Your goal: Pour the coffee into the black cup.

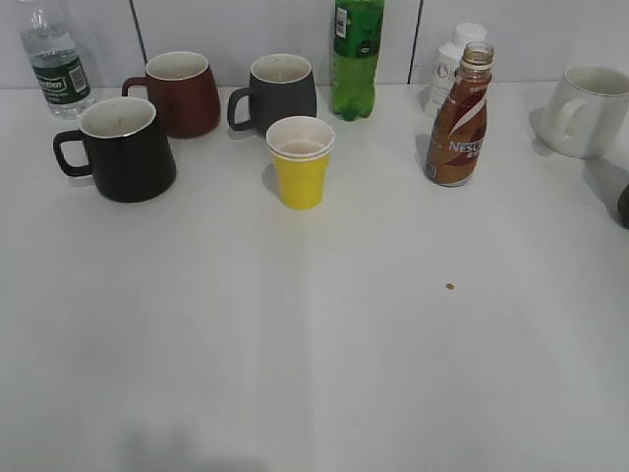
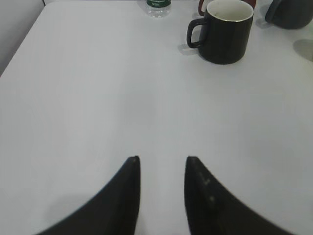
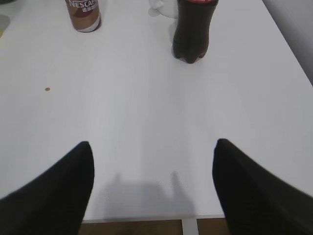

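Note:
The brown Nescafe coffee bottle (image 1: 460, 128) stands uncapped at the back right of the white table; its base shows in the right wrist view (image 3: 83, 15). The black cup (image 1: 125, 150) stands at the back left, handle to the left, and shows in the left wrist view (image 2: 225, 32). My left gripper (image 2: 161, 164) is open and empty above the bare table, well short of the black cup. My right gripper (image 3: 152, 149) is wide open and empty near the table's front edge, far from the bottle. Neither gripper shows in the exterior view.
A brown-red mug (image 1: 182, 93), a dark grey mug (image 1: 277, 94), a yellow paper cup (image 1: 301, 162), a green bottle (image 1: 356, 57), a water bottle (image 1: 54, 61), a white bottle (image 1: 452, 59) and a white mug (image 1: 585, 110) line the back. A dark cola bottle (image 3: 193, 30) stands right. A small crumb (image 1: 450, 287) lies mid-table.

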### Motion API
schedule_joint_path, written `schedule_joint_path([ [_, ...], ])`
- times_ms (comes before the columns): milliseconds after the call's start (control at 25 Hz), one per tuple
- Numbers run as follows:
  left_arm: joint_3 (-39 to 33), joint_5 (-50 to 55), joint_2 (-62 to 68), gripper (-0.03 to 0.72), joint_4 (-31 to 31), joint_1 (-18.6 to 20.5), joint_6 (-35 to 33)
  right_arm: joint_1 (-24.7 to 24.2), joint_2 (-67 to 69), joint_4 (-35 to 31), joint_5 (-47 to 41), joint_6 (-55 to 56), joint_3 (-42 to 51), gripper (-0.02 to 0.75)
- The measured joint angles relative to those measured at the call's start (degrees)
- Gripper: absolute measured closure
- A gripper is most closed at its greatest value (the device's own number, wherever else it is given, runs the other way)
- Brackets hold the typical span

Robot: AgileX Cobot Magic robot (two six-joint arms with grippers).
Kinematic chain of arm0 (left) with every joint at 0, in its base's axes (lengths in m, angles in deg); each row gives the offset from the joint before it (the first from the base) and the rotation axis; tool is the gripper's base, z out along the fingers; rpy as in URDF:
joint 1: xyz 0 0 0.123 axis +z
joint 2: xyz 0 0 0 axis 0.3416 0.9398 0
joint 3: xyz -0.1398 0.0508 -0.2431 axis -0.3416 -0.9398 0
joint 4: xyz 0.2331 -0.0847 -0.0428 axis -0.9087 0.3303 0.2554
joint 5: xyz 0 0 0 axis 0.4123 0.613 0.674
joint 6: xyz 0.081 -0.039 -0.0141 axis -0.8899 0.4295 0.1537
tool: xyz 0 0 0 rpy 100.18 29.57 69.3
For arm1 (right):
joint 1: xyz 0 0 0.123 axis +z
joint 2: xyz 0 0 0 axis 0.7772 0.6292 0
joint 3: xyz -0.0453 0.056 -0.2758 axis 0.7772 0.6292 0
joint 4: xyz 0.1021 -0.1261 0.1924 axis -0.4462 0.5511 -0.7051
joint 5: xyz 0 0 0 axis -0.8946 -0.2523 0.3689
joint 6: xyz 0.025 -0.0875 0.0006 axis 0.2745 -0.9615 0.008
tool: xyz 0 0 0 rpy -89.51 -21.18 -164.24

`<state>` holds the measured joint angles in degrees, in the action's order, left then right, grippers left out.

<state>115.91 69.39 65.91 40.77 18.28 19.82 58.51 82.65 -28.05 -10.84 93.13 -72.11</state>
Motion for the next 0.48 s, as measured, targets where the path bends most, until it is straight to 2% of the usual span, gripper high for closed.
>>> schedule_joint_path([
  [480,0.0,0.0,0.0,0.449,0.0,0.0,0.0,0.0,0.0,0.0,0.0,0.0,0.0,0.148],
])
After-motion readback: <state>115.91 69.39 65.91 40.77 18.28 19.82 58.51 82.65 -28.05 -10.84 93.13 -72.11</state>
